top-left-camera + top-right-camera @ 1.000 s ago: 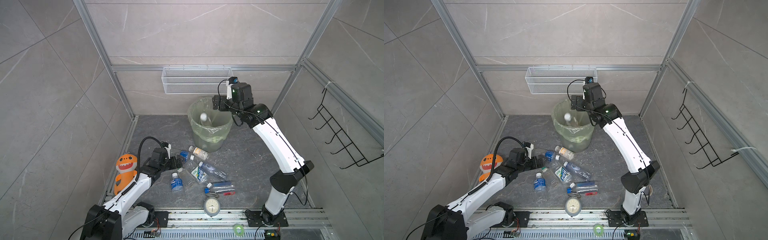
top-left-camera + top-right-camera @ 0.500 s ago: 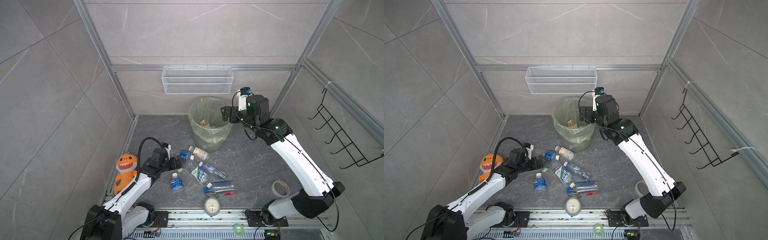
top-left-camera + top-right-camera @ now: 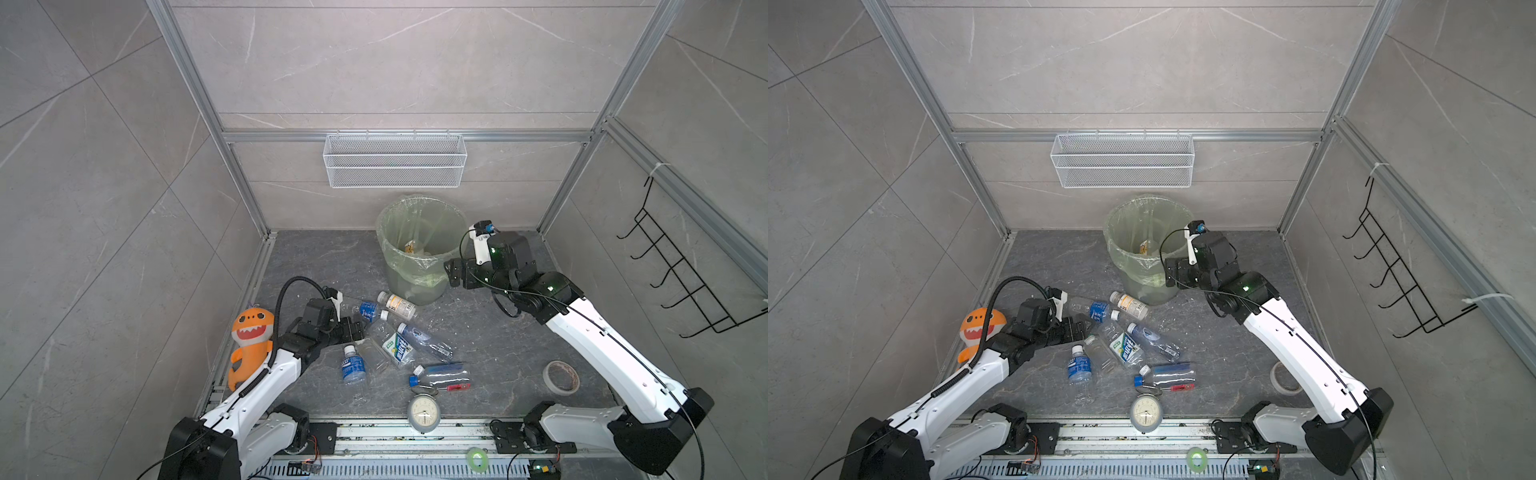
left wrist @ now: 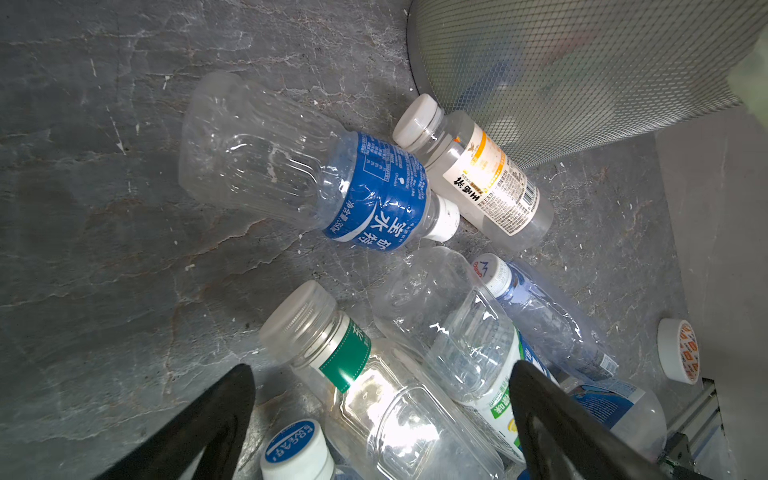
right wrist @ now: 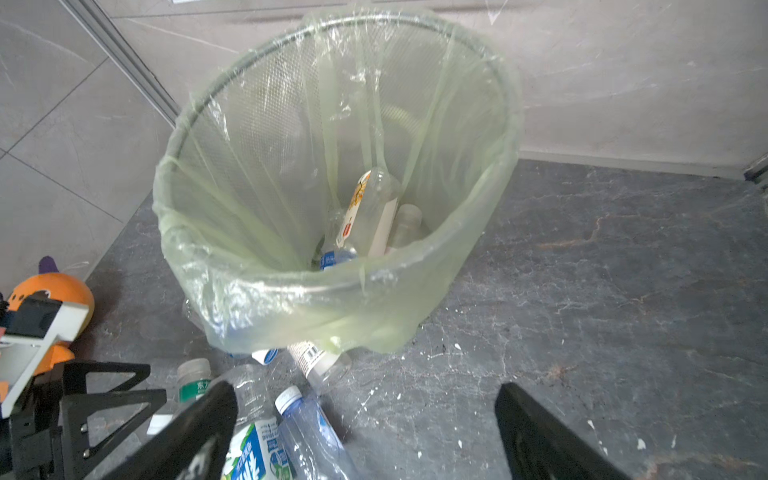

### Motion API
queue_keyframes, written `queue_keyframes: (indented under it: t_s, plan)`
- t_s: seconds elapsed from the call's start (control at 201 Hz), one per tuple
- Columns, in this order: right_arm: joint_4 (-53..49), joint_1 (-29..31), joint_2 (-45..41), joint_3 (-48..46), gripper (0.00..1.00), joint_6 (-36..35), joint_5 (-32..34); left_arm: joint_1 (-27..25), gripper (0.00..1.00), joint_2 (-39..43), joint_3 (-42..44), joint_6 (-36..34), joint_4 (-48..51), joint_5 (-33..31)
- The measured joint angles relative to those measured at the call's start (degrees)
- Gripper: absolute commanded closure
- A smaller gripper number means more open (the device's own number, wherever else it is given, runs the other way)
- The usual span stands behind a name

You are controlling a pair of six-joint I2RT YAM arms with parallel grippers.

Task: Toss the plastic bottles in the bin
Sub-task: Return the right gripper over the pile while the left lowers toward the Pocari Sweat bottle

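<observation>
My left gripper open, empty, above clear green-banded plastic bottle: I'd straddle its body squarely; right gripper open, 4 o'clock of round green-lined bin.

I see crinkled, glossy clear plastic bottles, bin of fine metal mesh, its thin translucent bag wrinkled and shiny, floor matt veined stone, plush shark soft cloth

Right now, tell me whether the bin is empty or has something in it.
Not empty. The bin holds several plastic bottles at its bottom, seen from above in the right wrist view.
</observation>
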State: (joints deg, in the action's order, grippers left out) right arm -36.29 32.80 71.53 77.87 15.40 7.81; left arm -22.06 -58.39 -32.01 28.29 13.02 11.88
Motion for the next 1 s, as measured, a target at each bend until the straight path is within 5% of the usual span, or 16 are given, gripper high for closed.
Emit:
queue_keyframes:
  t_s: [0.433,0.996]
  plan:
    - [-1.4,1.0,-7.4,-12.2,0.01,0.1,0.1,-7.6,0.04,5.0,-0.9,0.6,8.6,-10.3]
    - [-1.6,1.0,-8.9,-17.5,0.01,1.7,0.3,-26.0,0.06,8.7,-1.1,16.6,22.9,-24.1]
